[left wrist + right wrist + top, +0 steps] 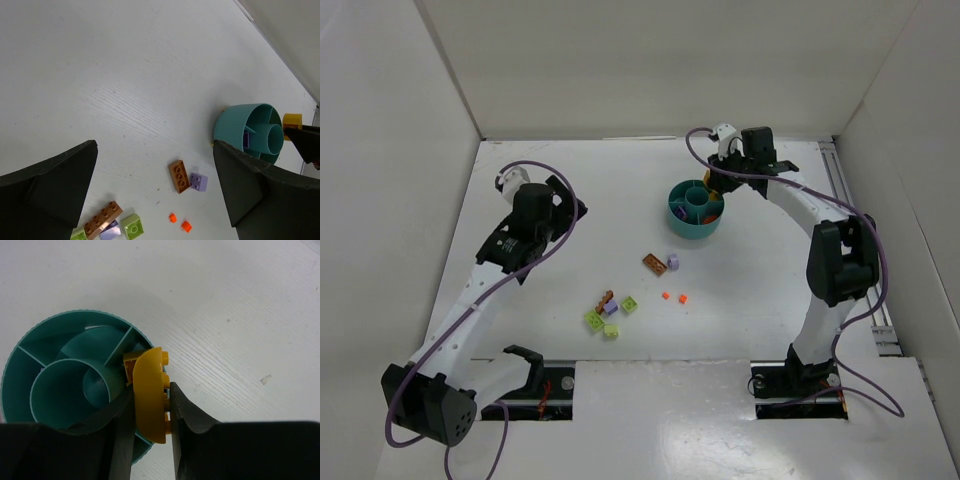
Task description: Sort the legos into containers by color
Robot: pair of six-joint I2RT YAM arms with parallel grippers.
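Yellow hard plastic, the orange-yellow brick [147,380] is pinched across its flat faces by the right gripper [151,395], just over the teal dish [70,332] rim. It looks light, rigid and slick, so a gentle squeeze probably suffices. The left gripper [155,170] hangs spread wide, empty, above the loose legos [615,310].

My left hand [155,160] hangs spread wide; my right hand [152,396], arm stretched forward, pinches a yellow lego [147,372].
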